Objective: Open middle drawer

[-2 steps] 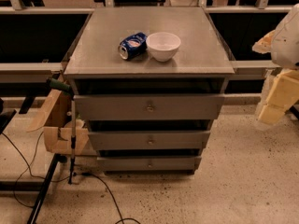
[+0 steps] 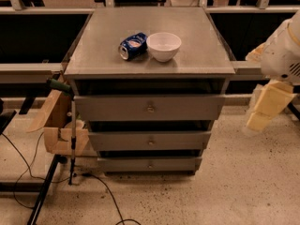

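Observation:
The grey cabinet [image 2: 150,55] has three drawers stacked one above the other. The middle drawer [image 2: 117,140] is a shallow grey front with a small brass knob [image 2: 151,143]; it lies below the taller top drawer [image 2: 108,108] and above the lowest drawer [image 2: 122,164]. Its front sits in line with the other two. My gripper [image 2: 265,109] hangs from the white arm [image 2: 281,50] at the right edge, to the right of the cabinet at about top-drawer height, apart from it and holding nothing that I can see.
A blue can [image 2: 132,45] lies on its side next to a white bowl [image 2: 164,46] on the cabinet top. An open cardboard box with a green-handled rod [image 2: 72,135] stands against the cabinet's left side. Black cables [image 2: 101,191] run over the speckled floor.
My gripper has shifted slightly left and down, nearer the cabinet's right side. The drawers, can and bowl have not moved.

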You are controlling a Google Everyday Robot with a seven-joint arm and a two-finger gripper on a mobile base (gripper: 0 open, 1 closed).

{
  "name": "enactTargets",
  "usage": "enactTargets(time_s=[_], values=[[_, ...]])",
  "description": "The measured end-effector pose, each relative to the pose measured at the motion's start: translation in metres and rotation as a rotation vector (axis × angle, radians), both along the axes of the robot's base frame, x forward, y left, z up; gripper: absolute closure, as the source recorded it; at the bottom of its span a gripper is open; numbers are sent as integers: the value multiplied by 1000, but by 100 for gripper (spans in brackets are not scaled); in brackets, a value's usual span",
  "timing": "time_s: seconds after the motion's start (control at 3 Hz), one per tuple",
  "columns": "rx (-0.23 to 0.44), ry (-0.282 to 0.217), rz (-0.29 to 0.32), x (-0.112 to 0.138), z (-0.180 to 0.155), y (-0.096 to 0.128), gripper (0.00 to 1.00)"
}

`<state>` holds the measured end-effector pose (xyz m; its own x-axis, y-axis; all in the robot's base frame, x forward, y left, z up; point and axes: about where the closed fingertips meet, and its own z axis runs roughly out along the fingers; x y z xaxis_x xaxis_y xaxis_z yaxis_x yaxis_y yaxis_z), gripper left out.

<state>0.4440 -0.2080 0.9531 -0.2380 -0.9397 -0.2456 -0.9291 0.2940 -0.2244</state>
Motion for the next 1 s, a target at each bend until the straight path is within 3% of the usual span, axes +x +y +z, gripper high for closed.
enactTargets(time_s=[0.33,1.0], values=[[100,44,-36,7,-59,22,0],[270,153,-71,32,-223,96,0]])
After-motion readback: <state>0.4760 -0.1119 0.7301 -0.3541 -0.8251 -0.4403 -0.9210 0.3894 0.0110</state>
